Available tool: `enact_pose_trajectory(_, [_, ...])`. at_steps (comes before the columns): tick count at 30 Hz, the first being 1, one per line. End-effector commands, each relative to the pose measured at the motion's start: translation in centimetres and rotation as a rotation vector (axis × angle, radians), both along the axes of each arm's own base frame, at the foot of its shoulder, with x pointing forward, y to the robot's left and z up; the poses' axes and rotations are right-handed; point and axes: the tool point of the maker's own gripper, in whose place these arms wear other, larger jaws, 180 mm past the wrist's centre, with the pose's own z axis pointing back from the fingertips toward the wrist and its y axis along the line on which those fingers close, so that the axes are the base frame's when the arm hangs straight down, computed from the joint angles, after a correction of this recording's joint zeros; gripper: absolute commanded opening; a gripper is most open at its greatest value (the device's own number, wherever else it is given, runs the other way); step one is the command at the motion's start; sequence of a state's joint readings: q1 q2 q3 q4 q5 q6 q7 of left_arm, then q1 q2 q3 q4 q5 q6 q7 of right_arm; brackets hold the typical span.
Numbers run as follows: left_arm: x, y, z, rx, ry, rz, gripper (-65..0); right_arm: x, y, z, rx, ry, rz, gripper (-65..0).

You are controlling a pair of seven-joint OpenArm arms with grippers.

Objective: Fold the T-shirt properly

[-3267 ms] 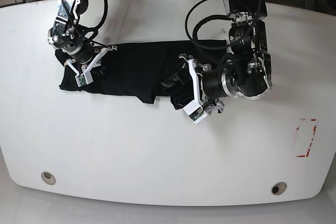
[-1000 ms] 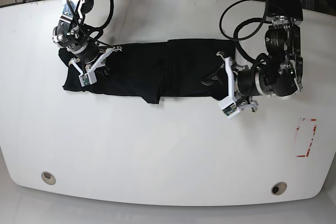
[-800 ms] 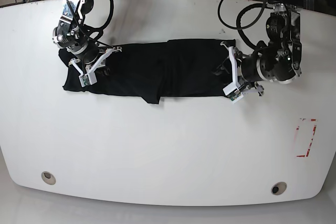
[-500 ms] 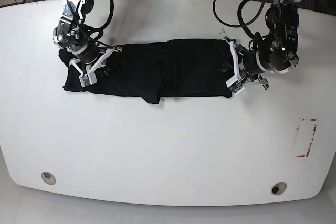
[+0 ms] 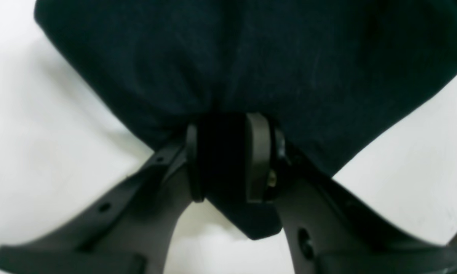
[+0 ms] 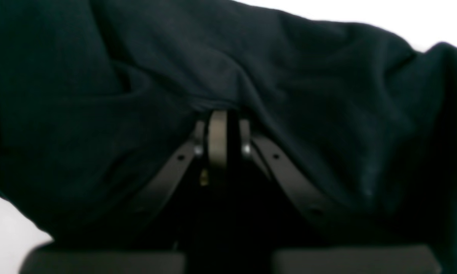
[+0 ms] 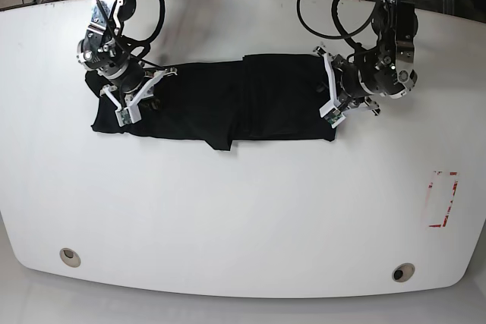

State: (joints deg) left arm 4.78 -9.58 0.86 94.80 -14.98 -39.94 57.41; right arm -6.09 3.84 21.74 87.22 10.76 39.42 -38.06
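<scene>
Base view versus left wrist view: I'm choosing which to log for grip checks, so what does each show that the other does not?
Only the base view shows the whole T-shirt stretched out as a long band on the white table, the right end effector at its other end, and a red mark on the table.

Only the left wrist view shows black cloth pinched between the fingers of the left end effector.

Both show the left end effector at the shirt's edge, with bare white table beside it.

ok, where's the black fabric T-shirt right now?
Base view: the black fabric T-shirt lies stretched across the white table's far half, between the right gripper and left gripper.
</scene>
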Motion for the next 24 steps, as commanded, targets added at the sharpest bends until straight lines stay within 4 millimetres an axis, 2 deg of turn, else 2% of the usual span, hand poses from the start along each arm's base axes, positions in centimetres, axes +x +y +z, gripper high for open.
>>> enact_pose_trajectory(1, [0.2, 0.1, -0.5, 0.0, 0.003, 0.005, -51.5, 0.0, 0.8, 0.1, -0.01, 0.004, 0.042, -60.4])
enact_pose_trajectory(7, [-0.3, 0.4, -1.7, 0.002, 0.04, 0.014, -51.5, 0.0, 1.7, 0.1, -0.009, 0.005, 0.069, -60.4])
enact_pose_trajectory(24, [-0.2, 1.4, -1.5, 0.025, 0.035, 0.014, -51.2, 0.4, 1.7, 0.3, -0.007, -0.003, 0.067, -60.4])
